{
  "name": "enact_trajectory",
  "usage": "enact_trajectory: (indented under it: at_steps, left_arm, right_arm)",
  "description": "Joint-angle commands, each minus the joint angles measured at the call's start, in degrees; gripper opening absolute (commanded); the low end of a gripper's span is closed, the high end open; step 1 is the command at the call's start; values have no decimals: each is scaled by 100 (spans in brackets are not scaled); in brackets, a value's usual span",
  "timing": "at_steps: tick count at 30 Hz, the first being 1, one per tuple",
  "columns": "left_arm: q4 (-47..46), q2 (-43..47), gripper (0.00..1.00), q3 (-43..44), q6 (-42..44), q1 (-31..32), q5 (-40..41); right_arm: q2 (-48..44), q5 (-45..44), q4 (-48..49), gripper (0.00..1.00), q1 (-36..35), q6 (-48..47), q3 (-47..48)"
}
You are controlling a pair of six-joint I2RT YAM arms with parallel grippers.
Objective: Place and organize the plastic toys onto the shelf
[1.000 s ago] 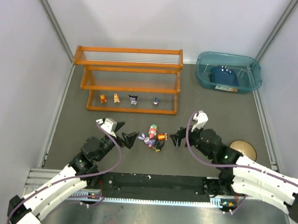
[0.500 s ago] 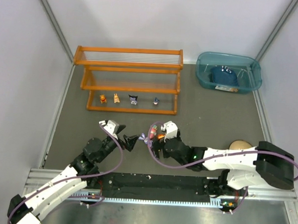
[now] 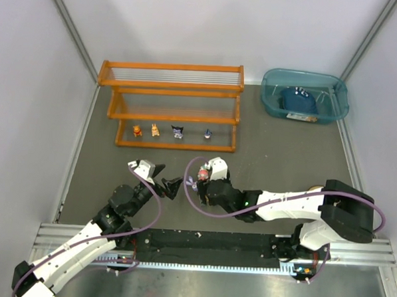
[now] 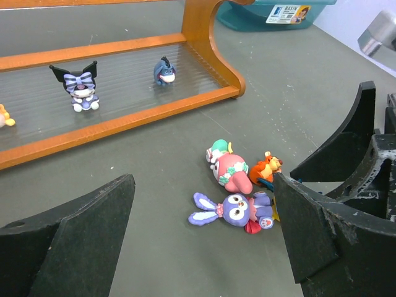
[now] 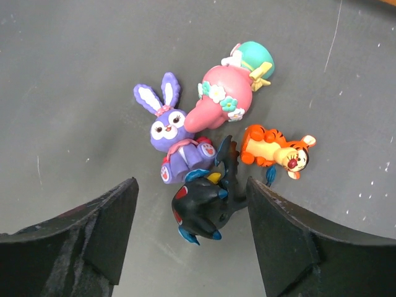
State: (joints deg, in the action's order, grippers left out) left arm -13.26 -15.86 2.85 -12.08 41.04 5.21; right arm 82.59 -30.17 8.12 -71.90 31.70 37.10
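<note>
At the near edge of the grey desk [image 3: 285, 153], the left end effector [image 3: 165, 179] hangs with its jaws wide apart and nothing between them, just left of four toys lying in a huddle. The right end effector [image 5: 192, 182] hovers over that huddle, jaws apart on either side of the black-and-yellow figure [image 5: 204, 204], with the purple bunny [image 5: 173, 139], pink figure [image 5: 226, 99] and orange tiger [image 5: 275, 148] crowded just beyond it. Farther back, four small figures [image 3: 178, 131] stand in a row on the lowest tier of the orange shelf [image 3: 172, 87], and a teal bin [image 3: 274, 102] holding a dark blue object [image 3: 297, 99] sits at the far right.
</note>
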Motion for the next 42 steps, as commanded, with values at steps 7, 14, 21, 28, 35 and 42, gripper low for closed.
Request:
enact_trajectory:
  at_steps: [7, 14, 21, 28, 35, 42]
  left_arm:
    - [-274, 109, 99, -145, -23, 18, 24]
    - [-283, 135, 99, -162, -23, 27, 6]
    - [-291, 136, 99, -180, -23, 27, 33]
    - [-309, 118, 99, -180, -14, 19, 41]
    - [23, 267, 99, 153, -14, 27, -143]
    - [544, 610, 99, 734, 4, 27, -529]
  right_arm:
    - [187, -270, -416, 61, -70, 213, 333]
    - [267, -244, -443, 54, -35, 249, 359]
    - [284, -173, -452, 38, -8, 249, 368]
    - [136, -173, -548, 0, 9, 275, 359]
    - [-1032, 730, -759, 0, 9, 99, 263]
    - [-2070, 1733, -1409, 0, 228, 336, 341]
